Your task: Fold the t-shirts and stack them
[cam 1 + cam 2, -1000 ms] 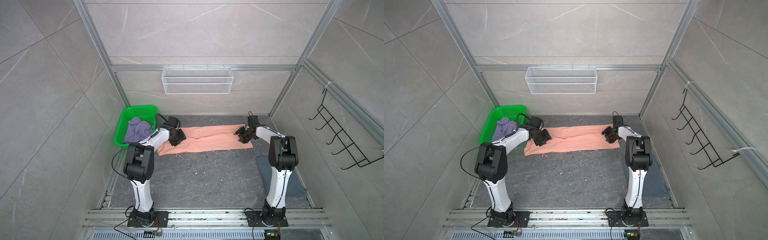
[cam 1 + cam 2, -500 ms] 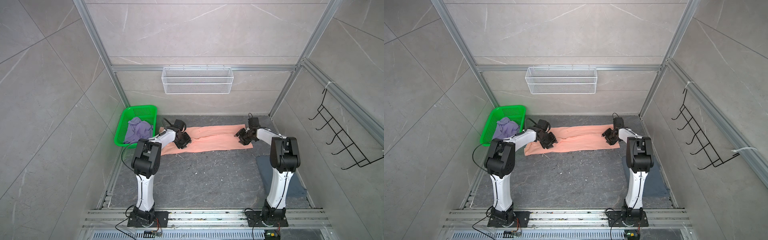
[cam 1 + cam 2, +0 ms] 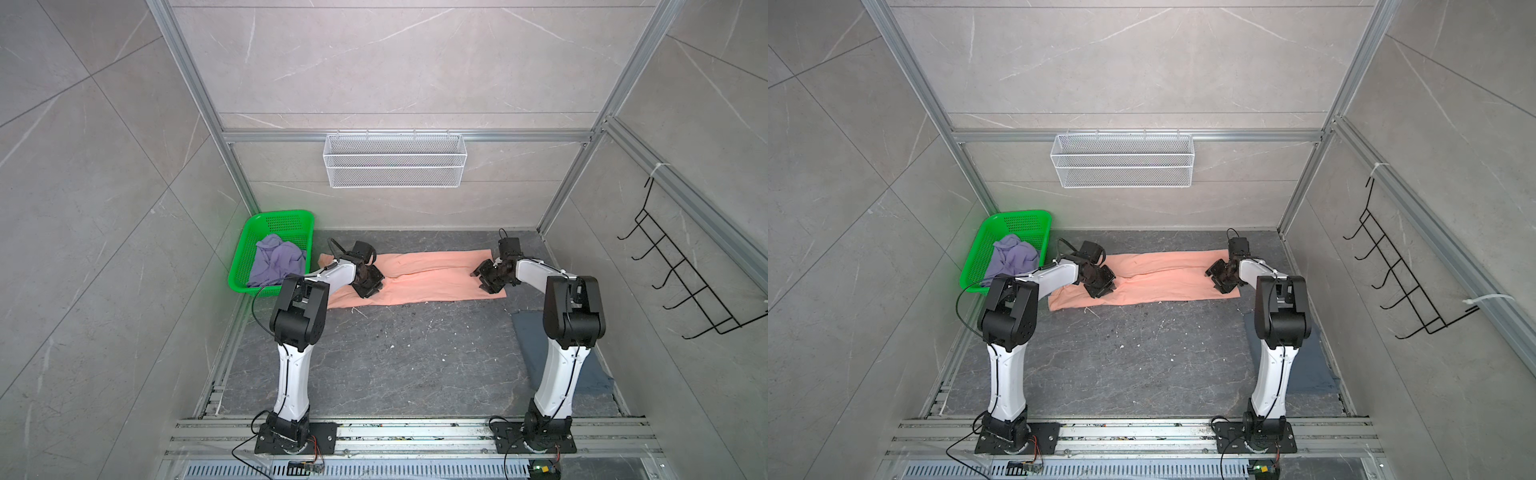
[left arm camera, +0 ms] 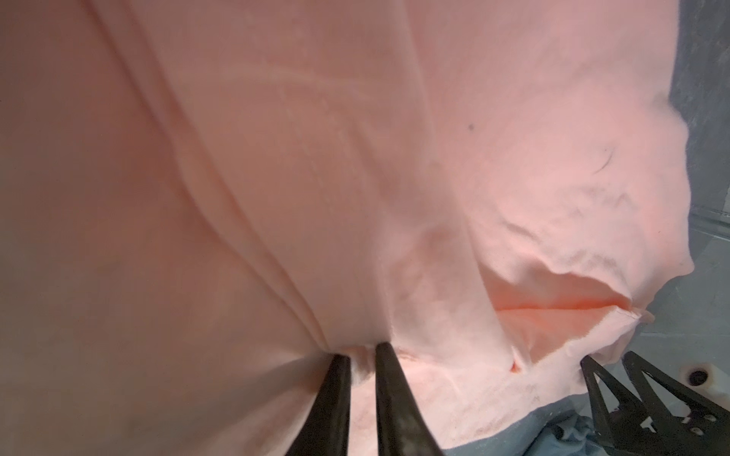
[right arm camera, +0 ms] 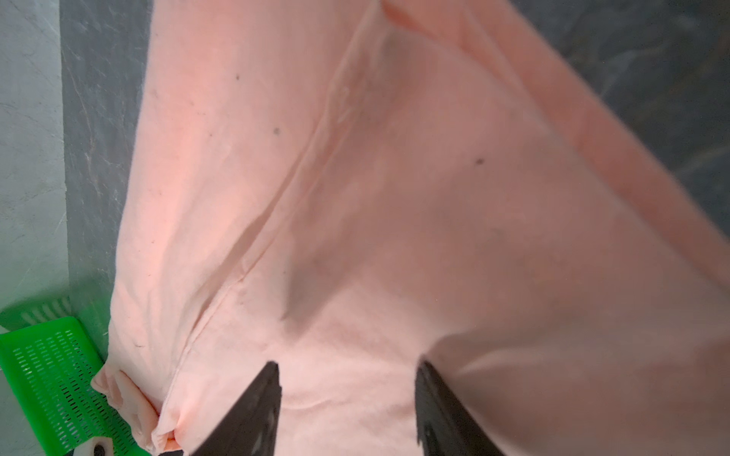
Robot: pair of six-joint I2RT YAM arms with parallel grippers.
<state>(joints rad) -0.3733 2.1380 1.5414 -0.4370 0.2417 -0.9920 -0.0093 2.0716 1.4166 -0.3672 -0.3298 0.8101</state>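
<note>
Containers first. Green basket [image 3: 271, 219] sits at the far-left corner of the tabletop [image 3: 395, 353], tight to the left wall. Lavender t-shirt [image 3: 277, 259] is crumpled inside it and covers the near half; the far half shows the bare perforated floor. White wire basket [image 3: 395, 160] hangs off the rail on the back wall, above the work area; the mesh is see-through and wall tile shows behind it.

Peach t-shirt [image 3: 428, 276] lies on the tabletop as a long band across the far side. Its left end is just beside the green basket, and it spans between both arms. A lengthwise crease runs along the middle.

Left end effector [image 4: 361, 355]: fingers [image 4: 333, 395] nearly together, clamped on a pinch of the peach t-shirt near its left end. Creases fan out from the pinch. The left wrist view shows a gaping opening in the cloth close by.

Right end effector [image 5: 347, 371]: fingers apart, over the right end of the peach t-shirt, with flat cloth between them. Can't tell whether the tips touch it.

Blue-grey t-shirt [image 3: 536, 345] lies flat on the tabletop along the right edge, near side. It is partly hidden behind the right arm and apart from the peach t-shirt.
</note>
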